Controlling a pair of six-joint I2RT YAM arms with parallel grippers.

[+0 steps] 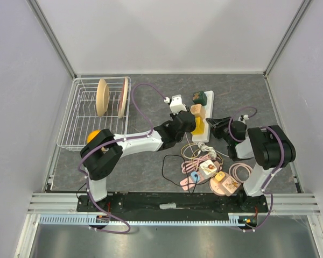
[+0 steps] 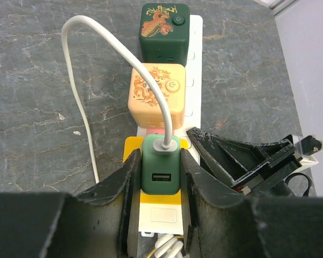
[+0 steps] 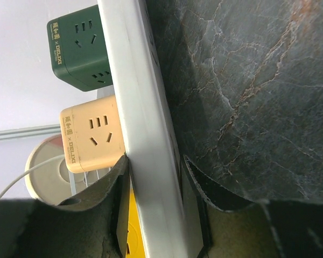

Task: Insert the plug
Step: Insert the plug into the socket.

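White strip (image 3: 142, 107) runs edge-on from twelve o'clock down to six. Fingers (image 3: 116, 204) at six o'clock straddle it, one pressed against each side. Green cube (image 3: 78, 48) sits on the strip's face at ten o'clock, and peach cube (image 3: 91, 137) is just below it at nine, sockets facing us. Yellow block (image 3: 130, 236) peeks out at seven, against the strip. Dark marbled bench (image 3: 247, 80) fills three o'clock.
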